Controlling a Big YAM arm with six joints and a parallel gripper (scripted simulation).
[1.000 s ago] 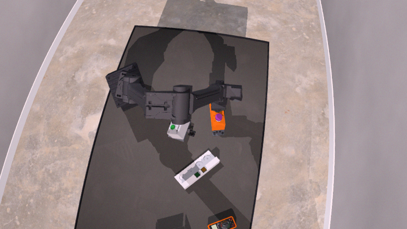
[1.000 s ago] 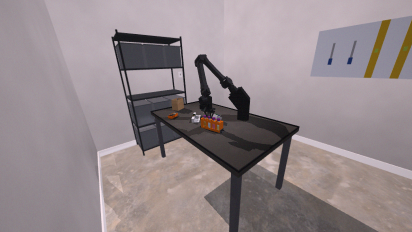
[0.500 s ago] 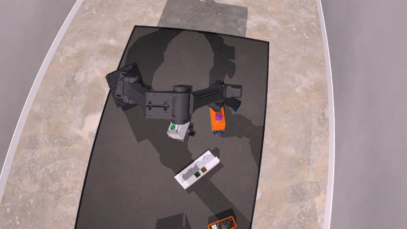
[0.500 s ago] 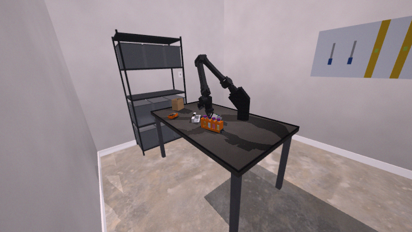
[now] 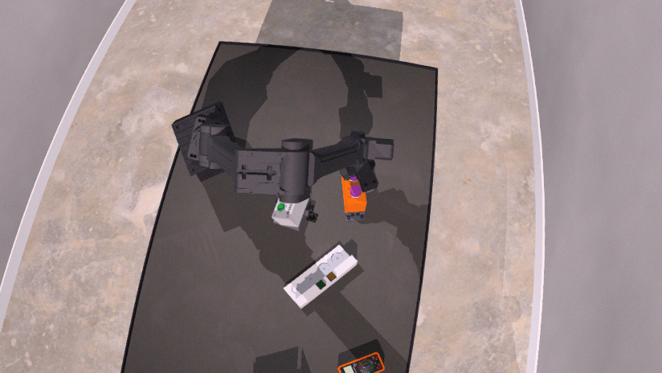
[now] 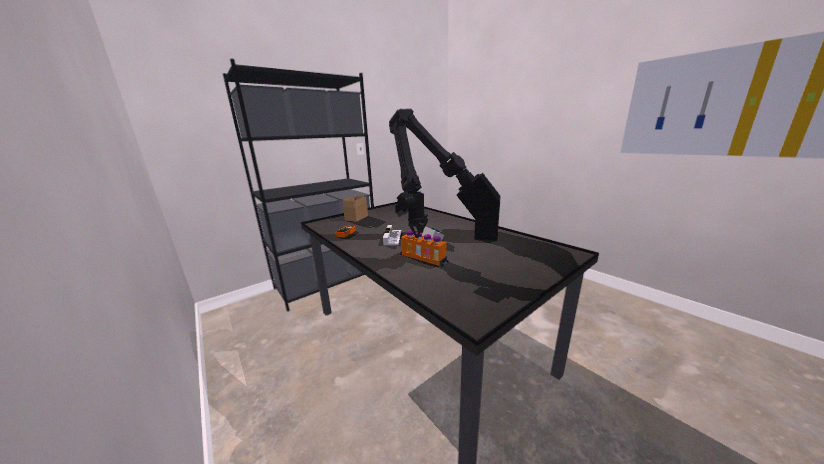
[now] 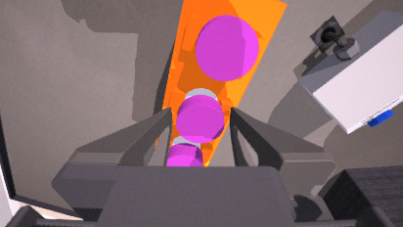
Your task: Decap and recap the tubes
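Uncapping seemingly hadn't begun: four purple caps (image 5: 355, 190) (image 6: 427, 237) (image 7: 226, 47) topped the decapping station (image 5: 354, 206) (image 6: 423, 254) (image 7: 269, 12), near the desk's (image 5: 185, 259) (image 6: 490, 314) (image 7: 108, 59) long edge opposite the arm base. Gripper (image 5: 355, 174) (image 6: 418, 232) (image 7: 201, 113) part-spread, gripping nothing; all steps remained.

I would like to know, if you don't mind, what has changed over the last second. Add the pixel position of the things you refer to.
The end effector (image 5: 354, 172) (image 6: 417, 231) (image 7: 201, 113) has turned above the station (image 5: 354, 205) (image 6: 424, 253) (image 7: 266, 20), so a second purple cap (image 5: 353, 178) (image 7: 201, 119) now shows from the top. I see nothing taken hold of or let go. The station, tray (image 5: 300, 301) (image 6: 392, 243) and key housing (image 5: 289, 217) (image 6: 432, 232) (image 7: 357, 83) stayed put.
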